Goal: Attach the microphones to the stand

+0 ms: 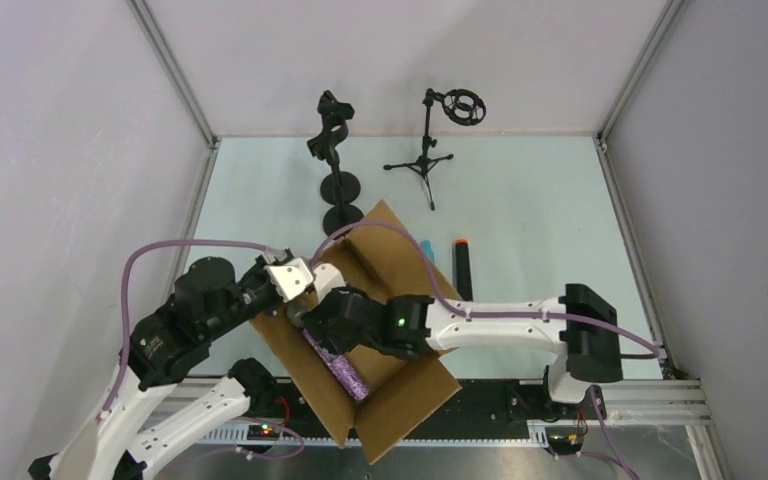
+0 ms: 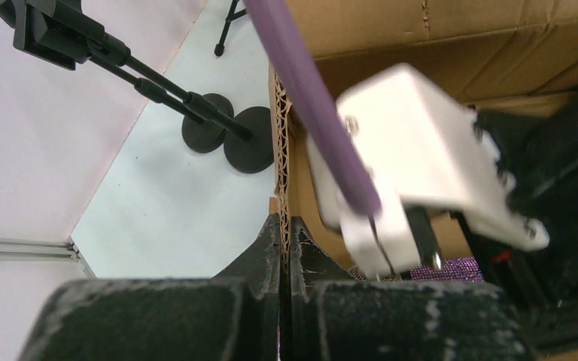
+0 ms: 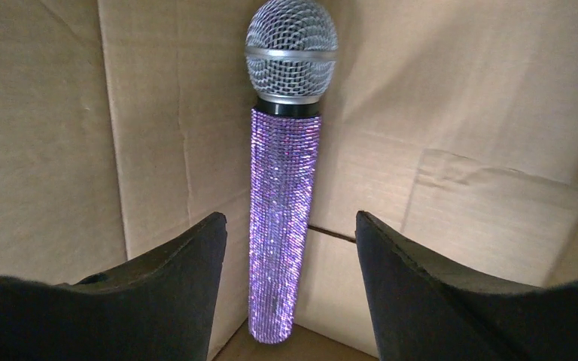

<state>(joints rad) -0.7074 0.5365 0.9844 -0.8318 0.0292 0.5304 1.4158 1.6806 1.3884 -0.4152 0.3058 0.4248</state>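
Right claw (image 3: 291,218), open and empty, flanks the glittery purple microphone (image 3: 282,188) lying lengthwise straight ahead; left claw (image 2: 284,226) pinches the cardboard box (image 2: 361,22) edge.

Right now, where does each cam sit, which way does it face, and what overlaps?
Top external: high behind the robot, looking down on the table; left arm and right arm meet at the cardboard box.
Left wrist: at the box rim, facing the round-base stands; left gripper shut on the box wall.
Right wrist: inside the box, facing the purple microphone, which the open right gripper straddles.
Shared: top and right wrist both show that microphone; the box is in all three.
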